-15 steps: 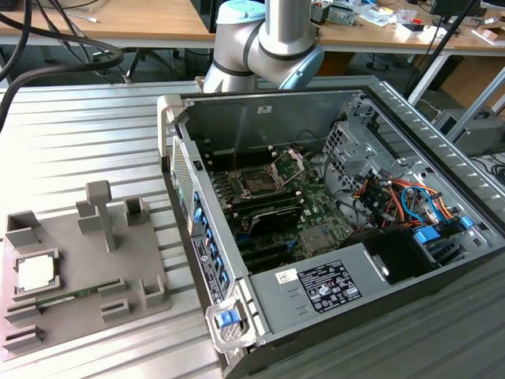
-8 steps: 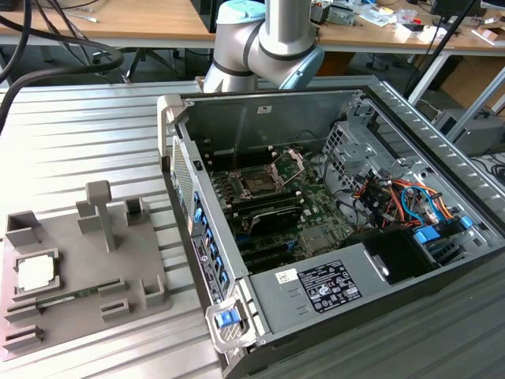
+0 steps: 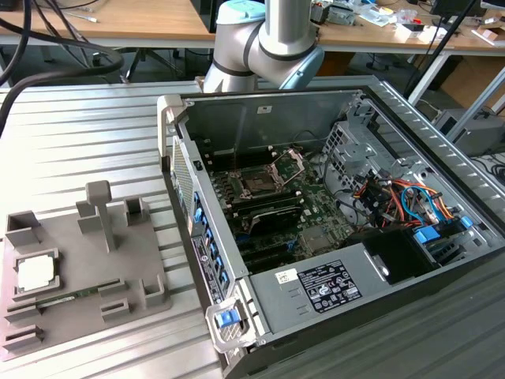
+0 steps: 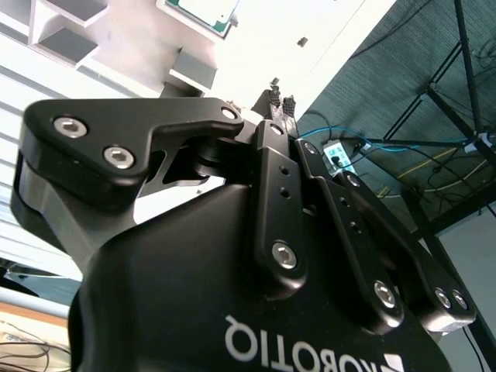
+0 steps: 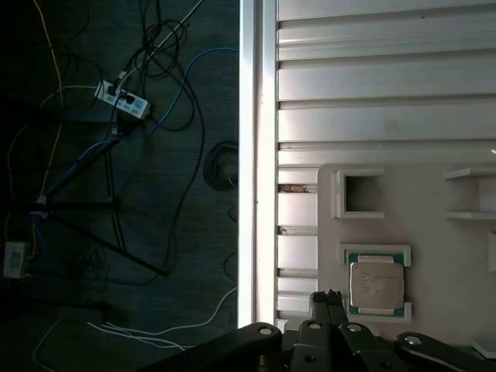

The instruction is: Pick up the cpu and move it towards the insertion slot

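The cpu, a silvery square chip with a green rim, lies flat in a recess of the grey tray on the exterior view's left. In the first wrist view the cpu sits in the same tray, well below my gripper, whose black fingertips are shut together with nothing between them. In the second wrist view the gripper points at the tray and a corner of the cpu. The insertion slot lies inside the open computer case, its silver retaining plate hinged up.
The open computer case has tall metal walls around the motherboard, with cables and drive bays on the exterior view's right. The tray carries upright posts. The ribbed metal table ends at an edge over a cable-strewn floor.
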